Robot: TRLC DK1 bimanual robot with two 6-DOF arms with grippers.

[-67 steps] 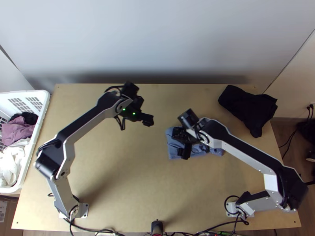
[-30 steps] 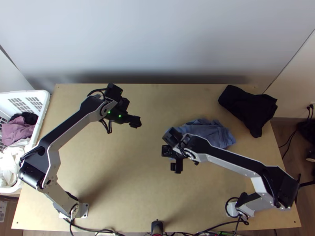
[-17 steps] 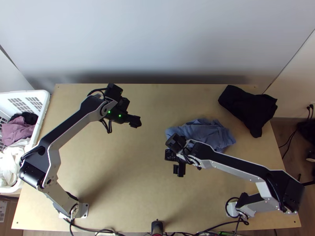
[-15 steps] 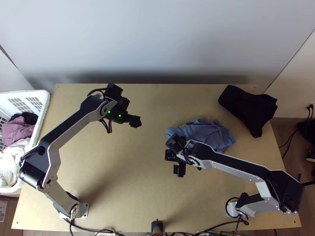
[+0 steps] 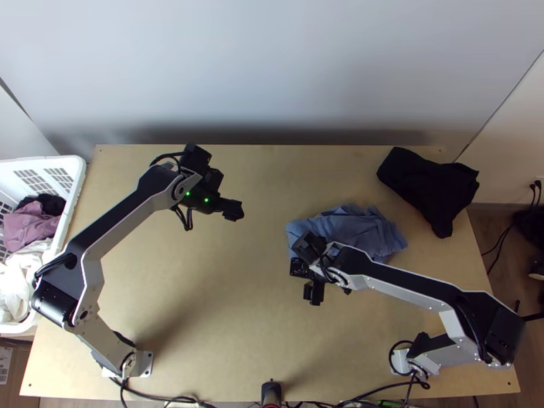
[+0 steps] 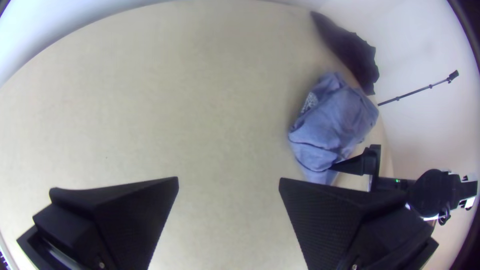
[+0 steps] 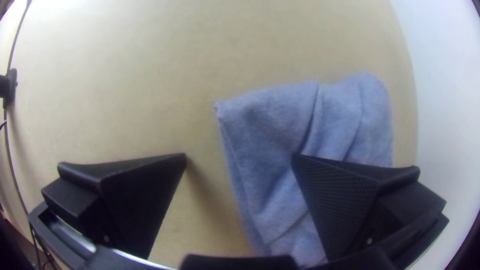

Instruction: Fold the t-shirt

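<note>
The blue-grey t-shirt [image 5: 350, 226] lies loosely spread and crumpled right of the table's middle. My right gripper [image 5: 313, 292] hovers at its near left side. In the right wrist view the t-shirt [image 7: 270, 140] passes under one finger of the right gripper [image 7: 239, 156], whose fingers stand wide apart with a cloth edge between them. My left gripper [image 5: 233, 210] is well to the left of the cloth, above bare wood. The left wrist view shows the left gripper [image 6: 229, 181] open over the table, the t-shirt [image 6: 332, 120] farther off beside the right gripper.
A black cloth [image 5: 428, 187] lies at the table's far right. A white basket [image 5: 64, 231] with several garments stands at the left edge. The right forearm [image 5: 415, 289] crosses the near right part of the table [image 5: 224, 306].
Before, the right gripper was over the t-shirt; it has come nearer the front edge, lately shifting slightly right. The cloth's far and right parts now spread wider. The left arm drew back left, then stayed still.
</note>
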